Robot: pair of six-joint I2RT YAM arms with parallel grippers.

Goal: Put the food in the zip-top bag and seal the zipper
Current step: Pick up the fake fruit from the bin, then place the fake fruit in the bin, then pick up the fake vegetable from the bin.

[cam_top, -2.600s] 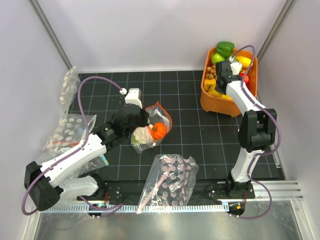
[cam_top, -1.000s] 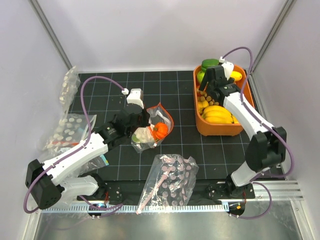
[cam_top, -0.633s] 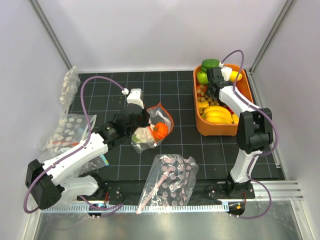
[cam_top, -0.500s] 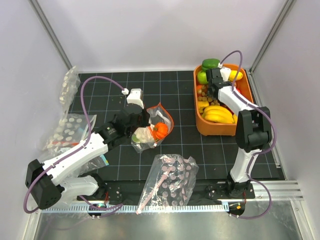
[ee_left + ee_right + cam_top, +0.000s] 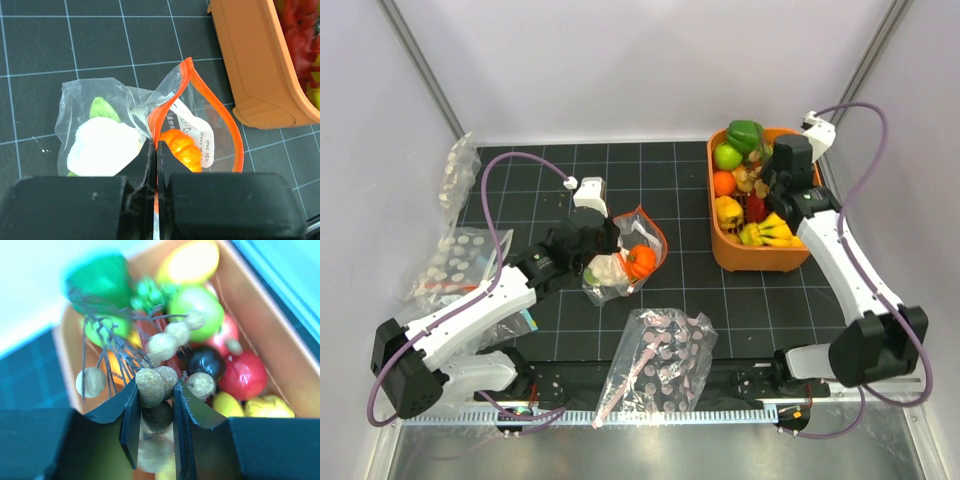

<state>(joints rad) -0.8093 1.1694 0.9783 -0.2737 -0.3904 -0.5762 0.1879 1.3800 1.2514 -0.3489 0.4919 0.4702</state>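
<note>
The zip-top bag (image 5: 638,228) lies mid-mat with its mouth agape, its orange-red zipper (image 5: 220,115) curving round the opening. Inside are the white cauliflower (image 5: 102,147) and the orange round piece (image 5: 182,150). My left gripper (image 5: 153,150) is shut on the zipper's left edge, between those two pieces. The green bell pepper (image 5: 744,133) sits at the far end of the orange bin (image 5: 760,258). My right gripper (image 5: 154,395) hangs over that bin, shut on a bunch of brown toy balls (image 5: 150,385) with dark stems.
The bin also holds bananas, a green apple, red and yellow fruit. A pink-dotted bag (image 5: 660,365) lies at the near edge. White-dotted bags (image 5: 460,260) lie along the left side. The right wall runs close to the right of the bin.
My right gripper has closed on the brown ball bunch, and the right arm's elbow has swung out to the right. The left arm and the bag have stayed still.
</note>
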